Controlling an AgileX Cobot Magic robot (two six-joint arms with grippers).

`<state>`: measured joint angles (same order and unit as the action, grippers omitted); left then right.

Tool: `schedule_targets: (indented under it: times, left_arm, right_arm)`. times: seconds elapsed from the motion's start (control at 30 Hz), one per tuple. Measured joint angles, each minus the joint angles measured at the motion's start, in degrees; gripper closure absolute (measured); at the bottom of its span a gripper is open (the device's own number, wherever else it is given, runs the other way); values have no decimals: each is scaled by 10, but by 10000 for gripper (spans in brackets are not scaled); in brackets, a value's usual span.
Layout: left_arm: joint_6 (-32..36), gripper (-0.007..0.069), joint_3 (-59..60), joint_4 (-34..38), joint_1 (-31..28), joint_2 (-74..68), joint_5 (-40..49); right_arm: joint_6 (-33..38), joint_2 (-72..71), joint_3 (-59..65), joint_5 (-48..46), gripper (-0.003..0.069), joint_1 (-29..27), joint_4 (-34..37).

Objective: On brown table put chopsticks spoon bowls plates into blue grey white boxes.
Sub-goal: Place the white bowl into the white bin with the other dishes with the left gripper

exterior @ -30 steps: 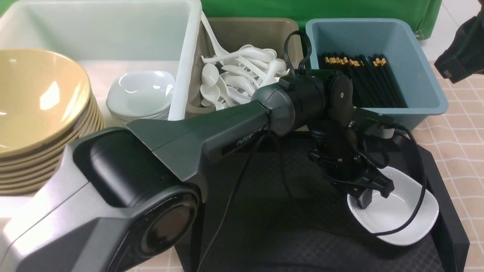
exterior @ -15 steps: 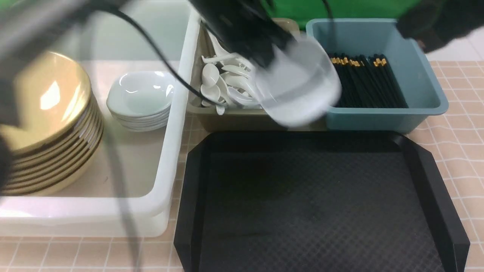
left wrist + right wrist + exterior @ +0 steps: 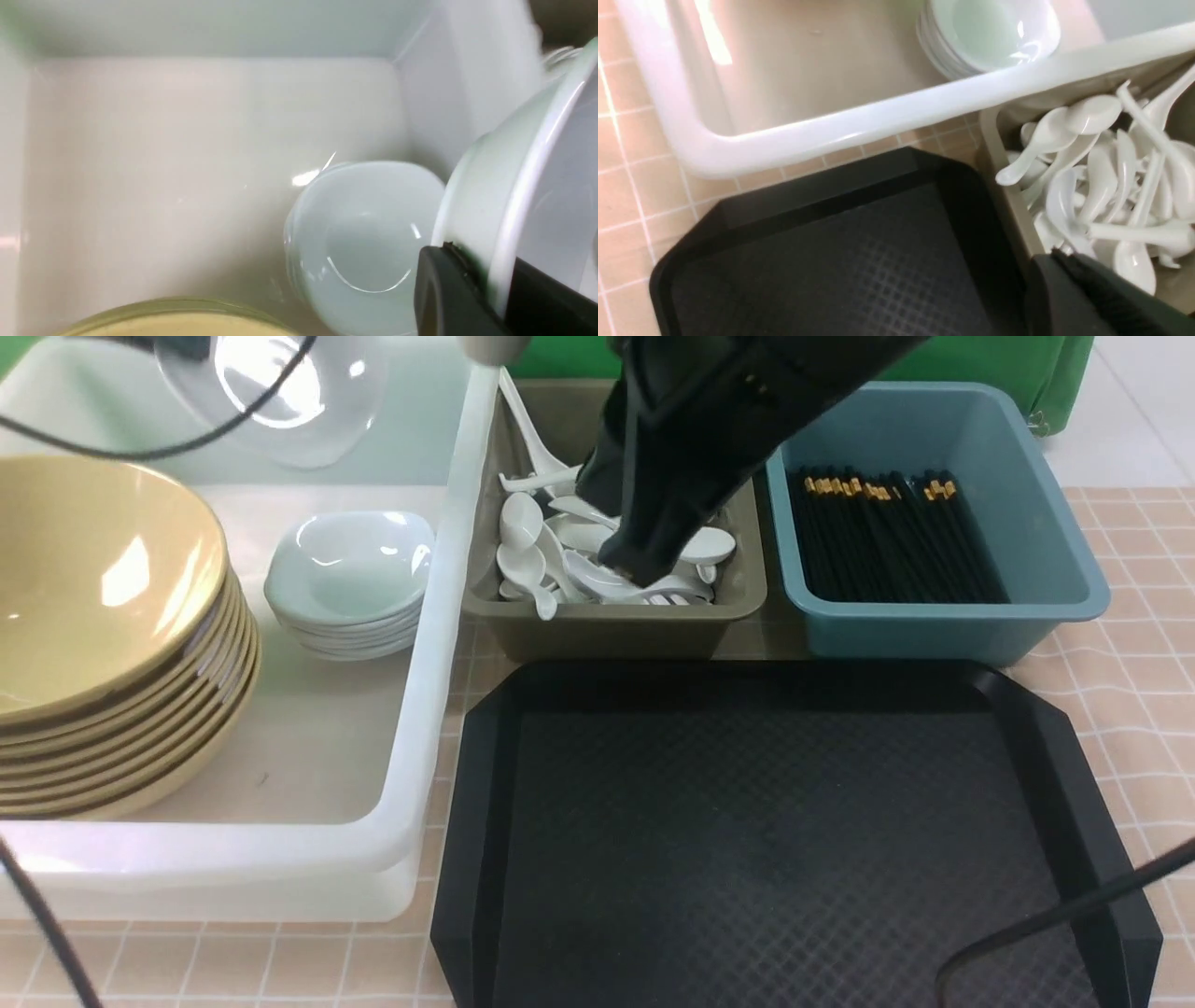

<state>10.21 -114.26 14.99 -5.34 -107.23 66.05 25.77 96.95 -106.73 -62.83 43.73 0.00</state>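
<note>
The white tub (image 3: 439, 644) takes up the whole 9 o'clock side of the front view. The bowls (image 3: 103, 616) are stacked at its left end and the stack of plates (image 3: 350, 579) sits near its 3 o'clock wall. I can't see anything on the black tray (image 3: 775, 821) at 6 o'clock, so my guess is you're on one of the last pieces.

The grey box (image 3: 607, 625) at 12 has the spoons (image 3: 532, 551), and the blue box (image 3: 943, 625) at 1 o'clock has the chopsticks (image 3: 887, 541).

You're mid-carry. The carried plate (image 3: 280, 392) is up in the air at 11 o'clock, over the tub's far end and beyond the stack. Your left gripper (image 3: 500, 289) is pinching its rim, one finger on each side, and the plate is tilted steeply.

Next I'd bring it back over the stack, level it out, lower it until it nests, and only then let go.

Your right gripper (image 3: 635, 555) hangs over the spoons with its fingers pressed together and nothing in them that I can see.
</note>
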Motion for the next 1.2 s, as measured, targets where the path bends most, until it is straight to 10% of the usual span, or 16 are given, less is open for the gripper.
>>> schedule_targets:
  times: [0.57,1.2]
  left_arm:
    - [25,586,14,3,24,-96,-23]
    - [3,148,-70,-102,42,-48,46]
  right_arm:
    - [0,1,-5,5,591,0,-34]
    - [-20,-1,-5,-3,580,0,-101]
